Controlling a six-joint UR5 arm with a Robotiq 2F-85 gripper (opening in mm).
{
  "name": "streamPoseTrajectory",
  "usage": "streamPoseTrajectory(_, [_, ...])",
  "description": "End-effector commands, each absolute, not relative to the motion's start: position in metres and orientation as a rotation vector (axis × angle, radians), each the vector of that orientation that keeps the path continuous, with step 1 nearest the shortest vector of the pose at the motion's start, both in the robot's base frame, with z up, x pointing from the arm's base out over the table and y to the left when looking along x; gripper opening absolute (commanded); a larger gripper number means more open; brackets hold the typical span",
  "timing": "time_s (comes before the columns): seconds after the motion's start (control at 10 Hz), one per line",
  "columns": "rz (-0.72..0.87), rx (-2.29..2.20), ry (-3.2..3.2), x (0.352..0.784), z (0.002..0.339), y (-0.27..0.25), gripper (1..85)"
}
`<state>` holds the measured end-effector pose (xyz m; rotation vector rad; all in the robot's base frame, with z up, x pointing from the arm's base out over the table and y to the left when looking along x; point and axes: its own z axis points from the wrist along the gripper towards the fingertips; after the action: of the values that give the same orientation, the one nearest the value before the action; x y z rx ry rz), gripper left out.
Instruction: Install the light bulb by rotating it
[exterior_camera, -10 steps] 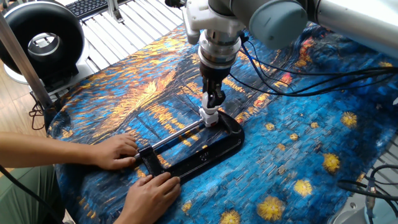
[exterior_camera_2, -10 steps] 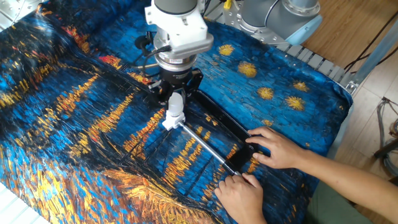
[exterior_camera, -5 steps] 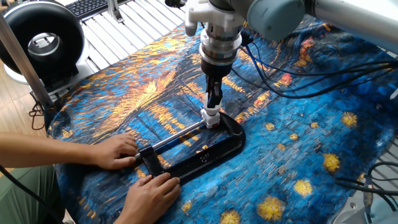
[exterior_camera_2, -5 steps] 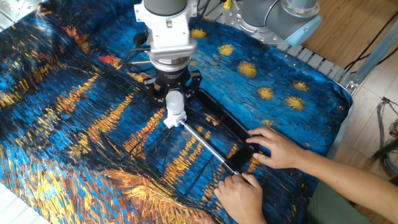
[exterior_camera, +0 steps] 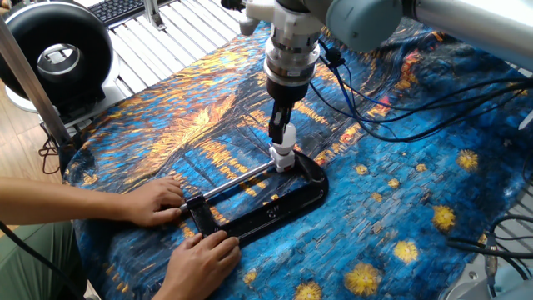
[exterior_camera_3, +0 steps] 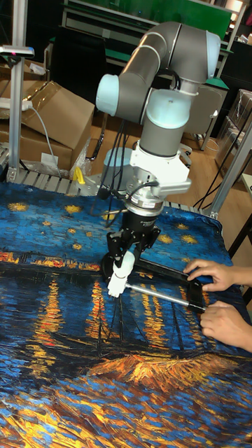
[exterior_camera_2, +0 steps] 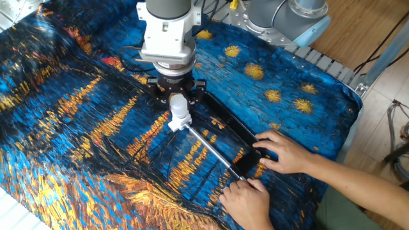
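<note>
Gripper pointing straight down over the middle of the surface, its two dark fingers set on either side of the light bulb and closed against it, so it is grasping the bulb. The bulb sits upright, white and rounded, directly on top of the small white socket block, the two touching, bulb neck into the block as far as the views let me judge. That block is held at one end of a black clamp, a long dark frame lying flat on the cloth with a shiny metal rod running from the block along to the clamp's far end. There a person has both hands on it: one hand lies at the end of the rod, the other hand rests on the clamp's frame just beside it. Everything lies on a blue and orange painted cloth that covers the surface. Black cables trail from the arm's wrist across the cloth. Off the far corner, a black round fan housing stands by the edge.
</note>
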<state>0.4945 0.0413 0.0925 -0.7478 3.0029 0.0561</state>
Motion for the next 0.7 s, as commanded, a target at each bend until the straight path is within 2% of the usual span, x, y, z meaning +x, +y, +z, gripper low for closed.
streamPoseTrajectory(0.0, [0.114, -0.443, 3.056, 0.498, 0.096, 0.048, 21.7])
streamPoseTrajectory(0.2, [0.174, -0.354, 3.050, 0.501, 0.092, 0.052, 23.3])
streamPoseTrajectory(0.4, [0.191, -0.371, 3.061, 0.497, 0.087, 0.049, 35.3])
streamPoseTrajectory(0.6, [0.151, -0.492, 3.217, 0.458, 0.103, 0.032, 49.0])
